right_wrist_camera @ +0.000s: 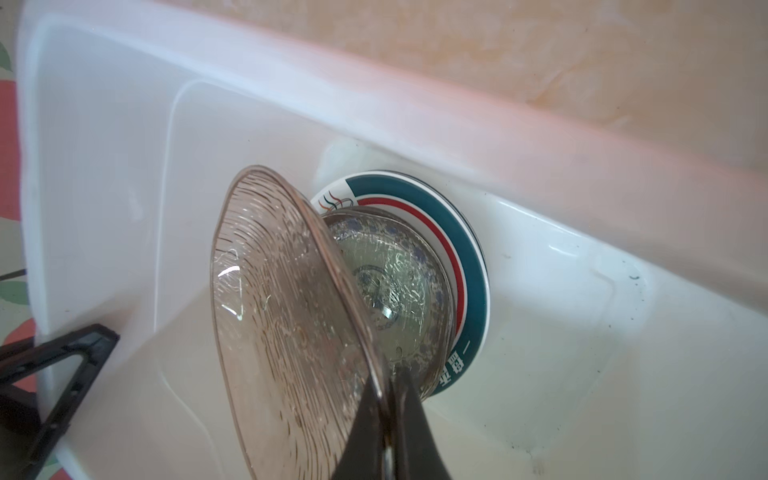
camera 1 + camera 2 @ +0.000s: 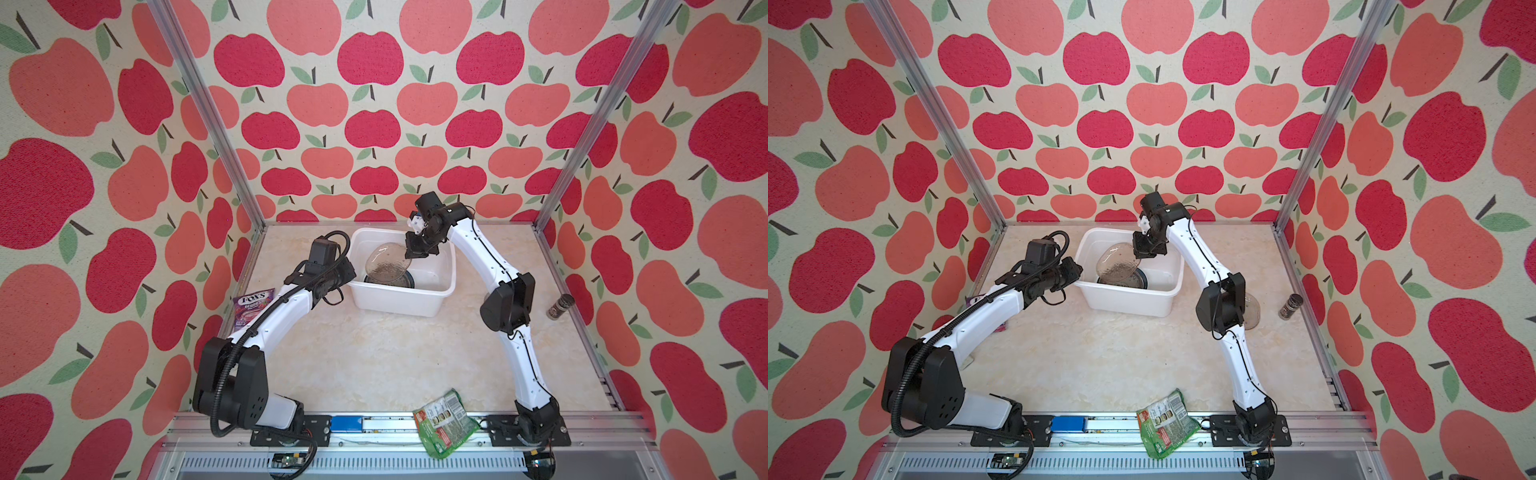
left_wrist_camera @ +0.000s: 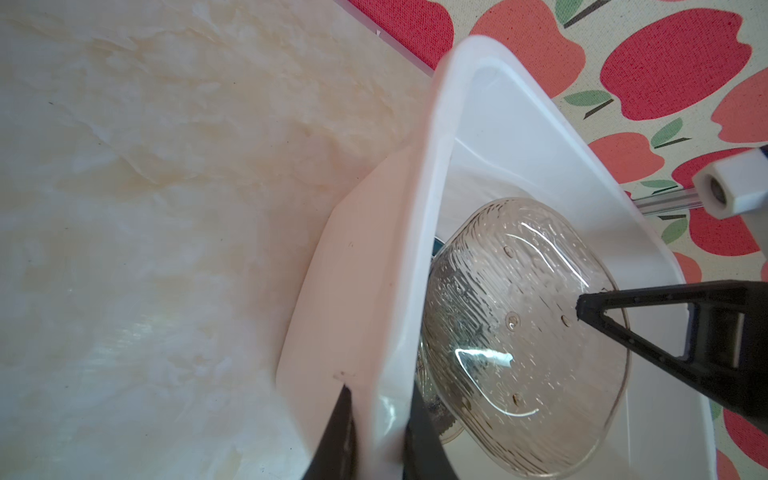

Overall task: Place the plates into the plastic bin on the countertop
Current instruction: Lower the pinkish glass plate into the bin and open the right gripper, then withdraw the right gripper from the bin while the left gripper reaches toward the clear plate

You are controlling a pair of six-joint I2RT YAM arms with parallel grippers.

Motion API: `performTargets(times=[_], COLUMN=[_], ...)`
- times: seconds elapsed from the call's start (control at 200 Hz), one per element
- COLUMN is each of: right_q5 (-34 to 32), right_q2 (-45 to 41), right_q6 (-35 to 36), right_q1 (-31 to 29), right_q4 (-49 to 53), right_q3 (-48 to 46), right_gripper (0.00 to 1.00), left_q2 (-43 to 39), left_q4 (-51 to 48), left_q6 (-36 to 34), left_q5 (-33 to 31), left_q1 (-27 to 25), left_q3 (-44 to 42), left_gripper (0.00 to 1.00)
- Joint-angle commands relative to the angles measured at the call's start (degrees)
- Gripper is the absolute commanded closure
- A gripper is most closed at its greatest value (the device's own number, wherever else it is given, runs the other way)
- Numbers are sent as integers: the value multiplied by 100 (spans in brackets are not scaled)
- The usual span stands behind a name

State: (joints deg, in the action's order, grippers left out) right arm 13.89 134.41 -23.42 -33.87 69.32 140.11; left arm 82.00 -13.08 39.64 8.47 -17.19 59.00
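1. Drop-off step: the amber glass plate [image 2: 386, 262] hangs tilted inside the plastic bin [image 2: 395, 302]. Its low edge is just above the stack on the bin's floor.
2. That stack shows a teal-rimmed plate [image 1: 469, 257] with others nested on it.
3. My right gripper [image 2: 412, 252] is pinched narrow on the glass plate's rim, over the bin's far side.
4. My left gripper [image 3: 380, 390] is closed across the bin's left wall, one finger inside and one outside. I reckon it's steadying the bin.
5. Next move calls for levelling the plate, sinking it gently onto the stack, then spreading the right jaws. It's glass on glass, so go slow.
6. Outside the bin, behind the right arm's elbow, a spare plate [image 2: 1253, 312] seems to sit on the countertop [image 2: 374, 353]. It's half hidden, so I can't be sure.
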Motion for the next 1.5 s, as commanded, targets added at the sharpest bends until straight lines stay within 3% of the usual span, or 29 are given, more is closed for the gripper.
performTargets(times=[0.0, 0.14, 0.27, 0.355, 0.49, 0.881, 0.936, 1.006, 1.046, 1.076, 1.086, 1.261, 1.386, 1.496], right_q5=[-274, -450, -323, -333, -303, -305, -115, 127, 175, 150, 132, -422, -631, -622], right_q2=[-567, -967, -823, -621, -398, -674, -818, -1026, -1156, -1235, -1260, -2057, -3081, -4104], right_q6=[172, 88, 46, 22, 30, 69, 68, 91, 100, 122, 132, 367, 349, 182], right_q1=[21, 24, 38, 12, 11, 25, 29, 23, 26, 30, 27, 203, 553, 915], right_q4=[26, -410, -507, -437, -402, -363, -479, -597, -621, -594, -577, -356, -715, -1298], right_q3=[-778, -1660, -1685, -1430, -1126, -804, -712, -540, -430, -321, -288, -404, -1616, -2965], right_gripper=[100, 100, 100, 81, 71, 70, 70, 68, 66, 63, 63, 54, 54, 53], left_q2=[-254, -274, -223, -197, -185, -130, -101, -65, -49, -33, -34, 23, -220, -643], left_q4=[200, 193, 205, 194, 210, 241, 286, 304, 316, 315, 315, 77, -128, -193], left_q6=[193, 199, 185, 185, 160, 37, 12, -30, -55, -75, -82, -427, -1032, -1679], left_q5=[-234, -297, -261, -247, -258, -313, -337, -350, -370, -398, -409, -818, -1341, -1959], left_q1=[-21, -45, -52, -56, -59, -56, -41, -30, -33, -39, -39, -61, -251, -903], left_q3=[-137, -192, -188, -162, -155, -29, -10, 49, 91, 120, 127, 503, 863, 1166], left_gripper=[100, 100, 100, 100, 100, 100, 87, 59, 31, 4, 0, 1, 1, 1])
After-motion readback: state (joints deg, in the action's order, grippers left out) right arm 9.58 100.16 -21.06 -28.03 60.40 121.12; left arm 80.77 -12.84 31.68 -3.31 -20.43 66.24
